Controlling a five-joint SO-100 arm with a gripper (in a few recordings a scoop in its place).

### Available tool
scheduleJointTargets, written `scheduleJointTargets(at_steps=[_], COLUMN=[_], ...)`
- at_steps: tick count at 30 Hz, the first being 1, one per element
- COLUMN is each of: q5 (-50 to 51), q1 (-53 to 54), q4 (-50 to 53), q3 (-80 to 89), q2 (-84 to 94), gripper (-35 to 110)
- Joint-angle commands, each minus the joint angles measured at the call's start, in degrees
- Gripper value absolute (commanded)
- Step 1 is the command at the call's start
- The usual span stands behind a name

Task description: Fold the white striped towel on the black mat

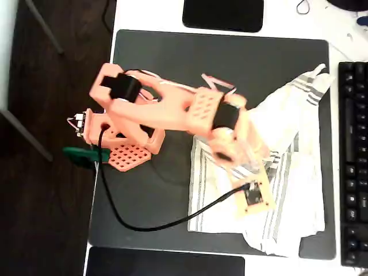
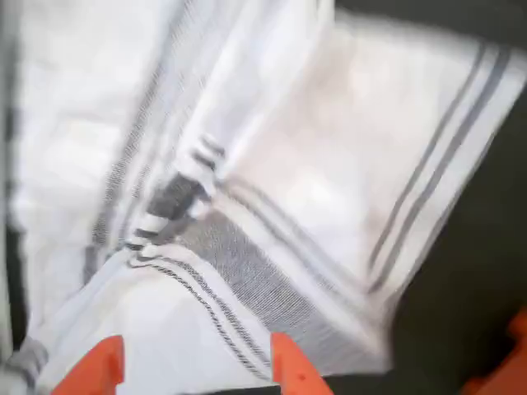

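Observation:
The white striped towel (image 1: 299, 172) lies crumpled and partly doubled over on the right half of the black mat (image 1: 172, 52), one corner reaching toward the mat's far right corner. My orange arm (image 1: 172, 109) stretches from the mat's left edge over the towel, and its wrist covers the gripper from above. In the wrist view the towel (image 2: 346, 189) shows blurred, with grey stripe bands and a bunched fold near the middle. My gripper (image 2: 198, 366) hangs well above the cloth. Its two orange fingertips (image 2: 284, 366) stand apart, open, with towel showing between them.
A black keyboard (image 1: 353, 161) lies along the right edge, close to the towel. Glossy black pads sit beyond the mat at the top (image 1: 224, 14) and bottom (image 1: 167, 263). A black cable (image 1: 149, 227) loops across the mat's lower left. A green clamp (image 1: 83, 154) holds the arm's base.

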Motion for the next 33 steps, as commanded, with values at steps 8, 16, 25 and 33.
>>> scheduleJointTargets(at_steps=[8, 16, 25, 33], q5=[26.28, 32.43, 35.51, 17.75], q1=[-5.62, -5.54, -6.68, -6.15], q4=[-2.81, -4.83, -4.66, -0.70], q3=[-11.43, -17.75, -21.01, -20.21], q2=[-17.67, -26.02, -34.28, -20.39], gripper=[21, 20, 0, 0])
